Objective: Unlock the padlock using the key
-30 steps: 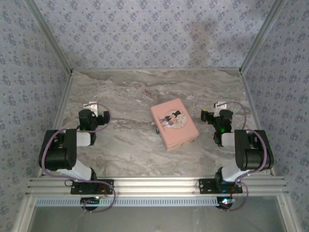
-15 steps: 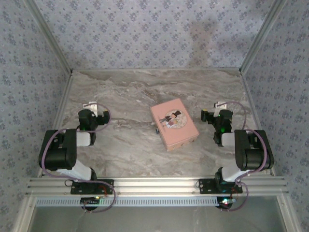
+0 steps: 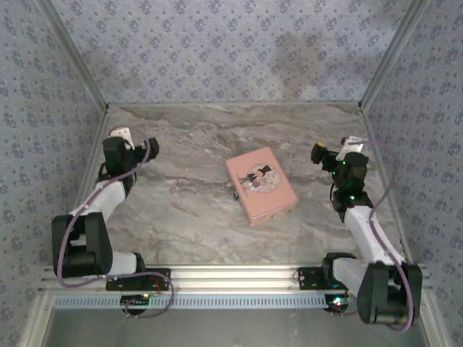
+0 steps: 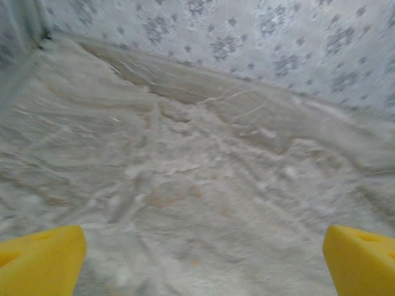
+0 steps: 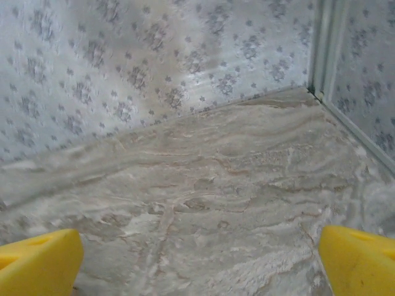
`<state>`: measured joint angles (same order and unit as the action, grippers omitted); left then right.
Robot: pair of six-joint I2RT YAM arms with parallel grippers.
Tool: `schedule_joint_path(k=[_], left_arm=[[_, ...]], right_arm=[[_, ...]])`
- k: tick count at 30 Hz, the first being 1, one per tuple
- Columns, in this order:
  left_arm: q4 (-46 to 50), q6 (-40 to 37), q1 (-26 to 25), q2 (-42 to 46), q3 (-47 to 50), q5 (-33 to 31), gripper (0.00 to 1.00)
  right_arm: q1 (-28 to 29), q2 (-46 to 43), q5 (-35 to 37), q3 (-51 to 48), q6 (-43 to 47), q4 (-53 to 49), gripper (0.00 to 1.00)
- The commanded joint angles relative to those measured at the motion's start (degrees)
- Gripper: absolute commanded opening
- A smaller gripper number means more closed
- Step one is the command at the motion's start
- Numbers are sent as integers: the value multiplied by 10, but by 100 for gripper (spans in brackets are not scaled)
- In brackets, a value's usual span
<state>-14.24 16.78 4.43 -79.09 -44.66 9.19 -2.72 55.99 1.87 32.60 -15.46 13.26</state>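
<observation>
Your left fingers point(image 4: 40, 259) and right fingers point(image 5: 361, 259) are hanging spread wide, both well apart from the tiny dark-grey metal padlock point(image 3: 235, 194) lying beside the pink rectangular tin point(image 3: 260, 184).

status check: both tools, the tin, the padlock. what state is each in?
left tool: open, holding nothing
right tool: open, holding nothing
pink tin: lid shut, lying flat
padlock: at the tin's left edge, too small to tell locked or not
</observation>
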Motion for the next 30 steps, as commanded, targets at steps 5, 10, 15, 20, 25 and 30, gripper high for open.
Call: schedule_joint_path(k=[5, 10, 15, 20, 25, 30], left_arm=[[266, 67, -63, -109, -186, 218, 91], [306, 44, -143, -172, -257, 269, 94], [396, 0, -223, -272, -379, 303, 92], [500, -50, -288, -383, -523, 320, 92], [583, -87, -323, -461, -624, 316, 87], [623, -108, -338, -481, -646, 310, 79]], right_arm=[[-18, -119, -129, 5, -201, -265, 100], [18, -208, -177, -9, -243, -411, 87], [89, -307, -186, -64, -322, -474, 78], [195, -310, -171, -138, -412, -415, 74], [273, -230, -125, -146, -433, -324, 73], [287, -127, -114, -117, -411, -259, 72]])
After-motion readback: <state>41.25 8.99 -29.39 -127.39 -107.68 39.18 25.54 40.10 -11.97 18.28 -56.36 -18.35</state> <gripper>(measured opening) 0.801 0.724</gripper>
